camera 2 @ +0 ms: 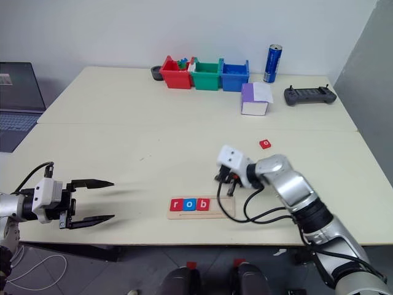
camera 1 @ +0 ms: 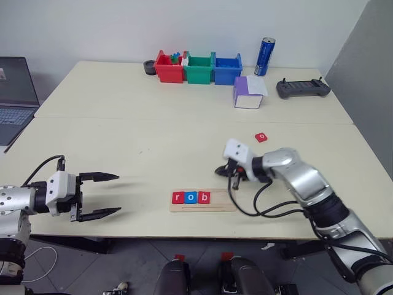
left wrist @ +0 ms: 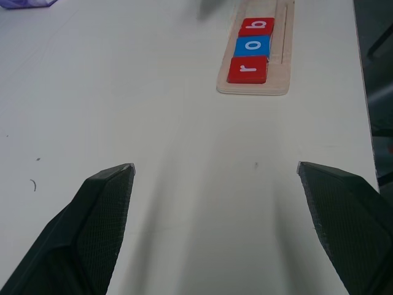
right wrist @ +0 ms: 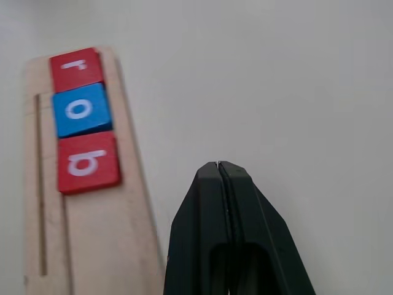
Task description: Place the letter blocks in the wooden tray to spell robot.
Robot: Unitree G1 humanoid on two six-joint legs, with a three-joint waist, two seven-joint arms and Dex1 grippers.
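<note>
The wooden tray (camera 1: pixel 222 203) lies near the table's front edge. Three letter blocks sit in its left part: a red r (camera 1: pixel 178 197), a blue o (camera 1: pixel 191 197) and a red b (camera 1: pixel 204 197); the right part of the tray is bare. Another red letter block (camera 1: pixel 261 137) lies loose on the table farther back to the right. My right gripper (right wrist: pixel 219 165) hovers just above the tray's right end, shut with nothing in it. My left gripper (camera 1: pixel 98 195) is open and empty, off to the tray's left, pointing toward it.
Red (camera 1: pixel 169 67), green (camera 1: pixel 198 69) and blue (camera 1: pixel 226 69) bins line the far edge, with a blue can (camera 1: pixel 264 56), a purple-and-white box (camera 1: pixel 248 93) and a black controller (camera 1: pixel 303 88) to their right. A laptop (camera 1: pixel 15 92) sits far left.
</note>
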